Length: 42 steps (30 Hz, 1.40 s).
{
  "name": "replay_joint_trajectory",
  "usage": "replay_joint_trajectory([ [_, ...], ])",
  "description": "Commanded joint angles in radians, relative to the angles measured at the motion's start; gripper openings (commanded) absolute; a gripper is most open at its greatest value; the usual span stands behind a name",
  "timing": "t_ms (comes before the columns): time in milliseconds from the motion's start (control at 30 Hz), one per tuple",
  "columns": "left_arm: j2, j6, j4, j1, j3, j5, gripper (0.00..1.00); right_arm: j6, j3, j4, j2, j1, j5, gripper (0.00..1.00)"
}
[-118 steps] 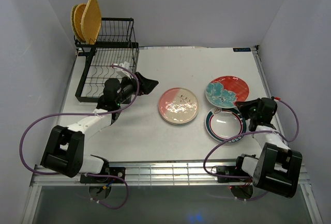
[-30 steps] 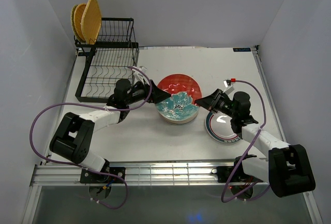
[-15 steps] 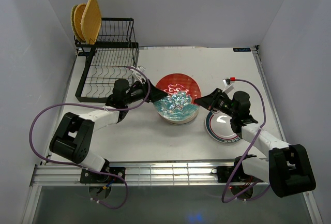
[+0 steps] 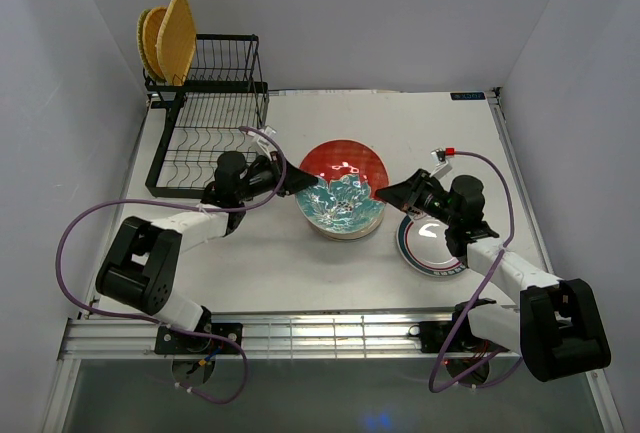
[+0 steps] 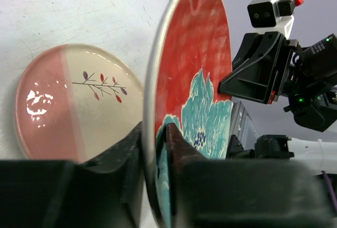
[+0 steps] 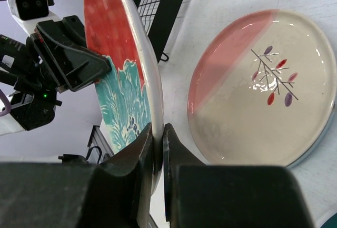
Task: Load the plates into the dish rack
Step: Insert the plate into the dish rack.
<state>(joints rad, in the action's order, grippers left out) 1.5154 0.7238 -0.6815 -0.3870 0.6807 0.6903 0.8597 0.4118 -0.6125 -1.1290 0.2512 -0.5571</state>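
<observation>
Nearly flat, red-teal plate face up

Reaches inward with the left arm, kept low, forearm stretched rightward toward centre. Clamps the left gripper on the left rim of the red-and-teal plate, one finger on each face, jaws nearly together. Mirrors this with the right arm: forearm angled up-left from the base, wrist pointing left. Pinches the opposite rim with the right gripper, fingers narrow, one per face. Holds plate nearly flat between both grippers, tips facing each other.
</observation>
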Motion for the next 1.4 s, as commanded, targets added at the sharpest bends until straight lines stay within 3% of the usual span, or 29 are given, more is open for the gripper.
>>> replay_joint_trajectory([
  [0, -0.004, 0.000, -0.047, -0.012, 0.013, 0.063, 0.22, 0.022, 0.085, -0.188, 0.020, 0.013, -0.024, 0.08],
  [133, 0.011, -0.006, -0.047, -0.010, 0.022, 0.066, 0.00, 0.019, 0.085, -0.187, 0.021, 0.014, -0.023, 0.08],
  [300, 0.009, -0.020, -0.038, -0.003, 0.019, 0.025, 0.00, 0.009, 0.082, -0.185, 0.028, 0.013, -0.023, 0.12],
  [433, -0.018, -0.040, -0.035, 0.005, 0.007, -0.009, 0.00, -0.004, 0.084, -0.179, 0.028, 0.013, -0.018, 0.36],
  [700, -0.069, -0.096, -0.017, 0.019, -0.009, -0.083, 0.00, -0.013, 0.087, -0.173, 0.020, 0.014, -0.024, 0.62],
  [733, -0.072, -0.095, -0.009, 0.028, -0.007, -0.096, 0.00, -0.016, 0.085, -0.173, 0.021, 0.013, -0.024, 0.78],
  [833, -0.077, -0.090, 0.008, 0.045, 0.003, -0.097, 0.00, -0.028, 0.085, -0.158, 0.028, 0.013, -0.012, 0.96],
  [900, -0.080, -0.087, 0.011, 0.048, 0.011, -0.074, 0.00, -0.037, 0.084, -0.141, 0.034, 0.013, -0.003, 0.90],
  [1200, -0.124, -0.086, 0.054, 0.082, 0.040, -0.048, 0.00, -0.060, 0.090, -0.079, 0.055, 0.013, 0.051, 0.90],
  [1367, -0.158, -0.092, 0.224, 0.114, 0.161, -0.095, 0.00, -0.068, 0.090, -0.049, 0.051, 0.013, 0.079, 0.90],
])
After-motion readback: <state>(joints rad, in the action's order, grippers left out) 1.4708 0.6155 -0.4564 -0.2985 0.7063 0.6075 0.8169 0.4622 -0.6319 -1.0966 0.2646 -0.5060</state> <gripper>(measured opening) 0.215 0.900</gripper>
